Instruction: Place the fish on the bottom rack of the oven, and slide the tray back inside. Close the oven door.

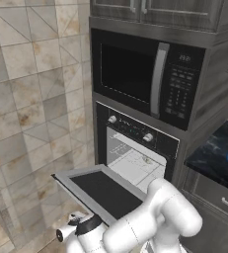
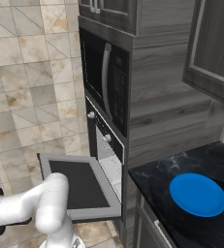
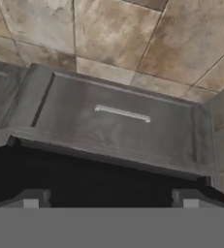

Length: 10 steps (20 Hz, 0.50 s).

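The black oven [image 1: 135,131] stands under the microwave, and its oven door [image 1: 103,190] [image 2: 77,184] is dropped partly open, its outer edge tilted up. Inside the cavity lies the bottom rack [image 1: 128,165] [image 2: 114,169], a silvery wire tray. A small pale lump, apparently the fish [image 1: 147,159], rests on it towards the back right. My hand [image 1: 73,228] hangs low, in front of and below the door's outer edge. In the hand view my gripper [image 3: 111,201] is open with nothing between its fingertips [image 3: 31,198]. Just ahead of them is a black surface [image 3: 108,177], likely the door's front.
A black microwave [image 1: 145,74] sits above the oven. Below the oven is a grey drawer front [image 3: 118,121] with a short silver handle [image 3: 122,113]. A round blue plate [image 2: 198,193] lies on the dark counter [image 2: 157,184] at the right. The tiled wall and floor are to the left.
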{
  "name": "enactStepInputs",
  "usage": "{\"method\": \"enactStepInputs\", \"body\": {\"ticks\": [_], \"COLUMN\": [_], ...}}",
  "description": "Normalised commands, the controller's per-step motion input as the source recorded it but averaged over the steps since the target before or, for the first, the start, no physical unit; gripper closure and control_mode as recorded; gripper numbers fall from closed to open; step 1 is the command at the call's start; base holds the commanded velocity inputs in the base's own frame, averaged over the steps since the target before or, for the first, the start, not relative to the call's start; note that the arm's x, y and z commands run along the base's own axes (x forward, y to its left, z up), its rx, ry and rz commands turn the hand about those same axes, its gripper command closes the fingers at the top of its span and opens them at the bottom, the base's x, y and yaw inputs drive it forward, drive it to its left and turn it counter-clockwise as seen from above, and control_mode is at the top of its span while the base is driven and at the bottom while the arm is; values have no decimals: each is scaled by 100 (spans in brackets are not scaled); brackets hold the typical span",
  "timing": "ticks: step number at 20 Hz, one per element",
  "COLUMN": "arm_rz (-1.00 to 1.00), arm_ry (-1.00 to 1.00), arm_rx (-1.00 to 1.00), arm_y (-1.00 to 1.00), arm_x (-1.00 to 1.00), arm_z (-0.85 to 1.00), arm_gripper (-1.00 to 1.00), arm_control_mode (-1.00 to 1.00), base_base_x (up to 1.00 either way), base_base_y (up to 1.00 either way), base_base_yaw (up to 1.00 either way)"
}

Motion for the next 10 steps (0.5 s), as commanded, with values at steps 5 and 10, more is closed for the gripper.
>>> {"method": "enactStepInputs", "body": {"ticks": [5,10], "arm_rz": [-39,-40], "arm_ry": [-48,-35], "arm_rx": [-21,-18], "arm_y": [-74,-92], "arm_x": [12,28], "arm_z": [-100,-45], "arm_gripper": [-100,-100], "arm_control_mode": [-100,-100], "base_base_x": [0,0], "base_base_y": [0,0], "base_base_yaw": [0,0]}}
